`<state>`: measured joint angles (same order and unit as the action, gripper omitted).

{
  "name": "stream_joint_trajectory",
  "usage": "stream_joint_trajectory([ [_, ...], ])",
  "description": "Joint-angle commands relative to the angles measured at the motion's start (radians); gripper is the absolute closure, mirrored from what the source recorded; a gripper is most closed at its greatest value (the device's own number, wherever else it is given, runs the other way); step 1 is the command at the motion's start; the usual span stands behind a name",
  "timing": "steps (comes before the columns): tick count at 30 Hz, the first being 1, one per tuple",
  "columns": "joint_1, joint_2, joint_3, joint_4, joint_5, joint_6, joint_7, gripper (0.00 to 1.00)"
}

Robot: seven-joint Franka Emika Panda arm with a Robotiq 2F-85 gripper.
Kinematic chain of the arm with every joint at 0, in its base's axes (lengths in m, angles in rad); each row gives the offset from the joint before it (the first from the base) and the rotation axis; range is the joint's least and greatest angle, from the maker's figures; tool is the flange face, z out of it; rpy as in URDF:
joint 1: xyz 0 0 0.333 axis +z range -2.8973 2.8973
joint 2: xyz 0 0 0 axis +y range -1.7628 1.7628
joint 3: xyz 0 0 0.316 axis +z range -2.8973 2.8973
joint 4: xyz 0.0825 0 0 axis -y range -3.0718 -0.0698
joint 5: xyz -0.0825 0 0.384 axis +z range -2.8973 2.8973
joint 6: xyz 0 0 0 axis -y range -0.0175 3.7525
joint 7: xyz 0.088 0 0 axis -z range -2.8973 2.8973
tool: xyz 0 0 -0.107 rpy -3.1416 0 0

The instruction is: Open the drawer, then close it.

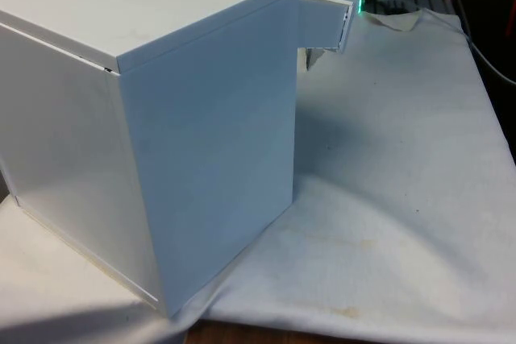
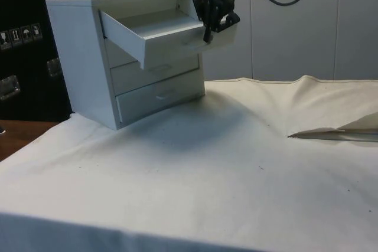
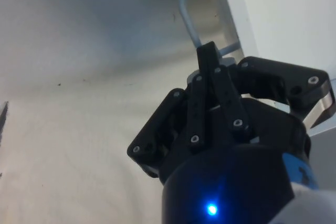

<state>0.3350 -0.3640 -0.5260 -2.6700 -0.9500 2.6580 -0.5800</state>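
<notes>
At the top of the white chest of drawers point(image 2: 88, 57), the top drawer point(image 2: 150, 30) stands pulled well out of its slot, its tray open to the air in the side view and its front panel point(image 1: 326, 23) jutting past the chest's corner at about one o'clock in the front view; so the opening half of the task looks done, and the closing half is, as I judge it, what remains; the two lower drawers point(image 2: 156, 84) sit flush and untouched. Over by the drawer's front, the tool point(image 2: 214, 23) hangs at roughly three o'clock from the open tray in the side view, pointing downward with the arm coming in from above; its black fingers point(image 3: 212, 90) lie pressed together with no gap between them, and the drawer's handle is caught in them; the metal handle point(image 3: 191, 11) curves into the fingertips in the wrist view, gripped. Beneath, the table point(image 2: 236, 163) under its white cloth carries the chest near its far corner; a push on the panel would, I reckon, send the drawer home.
</notes>
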Motion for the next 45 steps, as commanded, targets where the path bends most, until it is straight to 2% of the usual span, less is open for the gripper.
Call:
stream_joint_trajectory([
  [1, -0.013, -0.001, 0.003, 0.005, -0.030, 0.018, 0.020, 1.00],
  [2, -0.014, -0.002, -0.001, 0.005, -0.032, 0.027, 0.022, 1.00],
  [3, 0.000, 0.000, -0.003, 0.000, 0.000, 0.004, 0.001, 1.00],
  [4, -0.014, -0.002, -0.001, 0.005, -0.032, 0.027, 0.022, 1.00],
  [8, -0.016, -0.003, -0.013, 0.006, -0.034, 0.052, 0.023, 1.00],
  [11, -0.016, -0.003, -0.021, 0.006, -0.035, 0.073, 0.022, 1.00],
  [12, 0.000, -0.002, -0.027, 0.000, -0.002, 0.054, 0.002, 1.00],
  [13, -0.016, -0.003, -0.023, 0.006, -0.035, 0.077, 0.022, 1.00],
  [15, -0.017, -0.003, -0.028, 0.006, -0.036, 0.088, 0.020, 1.00],
  [20, -0.015, 0.000, -0.038, 0.009, -0.036, 0.111, 0.017, 1.00],
  [21, -0.001, -0.002, -0.044, -0.002, -0.005, 0.092, 0.002, 1.00],
  [22, -0.014, 0.002, -0.041, 0.011, -0.035, 0.118, 0.016, 1.00],
  [29, -0.013, 0.007, -0.049, 0.017, -0.035, 0.144, 0.015, 1.00],
  [30, -0.001, -0.002, -0.052, -0.001, -0.005, 0.118, 0.001, 1.00],
  [31, -0.013, 0.007, -0.050, 0.018, -0.035, 0.147, 0.015, 1.00],
  [37, -0.013, 0.009, -0.057, 0.021, -0.034, 0.165, 0.013, 1.00],
  [38, -0.001, -0.002, -0.058, 0.000, -0.005, 0.135, 0.000, 1.00],
  [39, -0.013, 0.010, -0.058, 0.021, -0.034, 0.168, 0.013, 1.00],
  [45, -0.013, 0.012, -0.065, 0.024, -0.032, 0.186, 0.010, 1.00],
])
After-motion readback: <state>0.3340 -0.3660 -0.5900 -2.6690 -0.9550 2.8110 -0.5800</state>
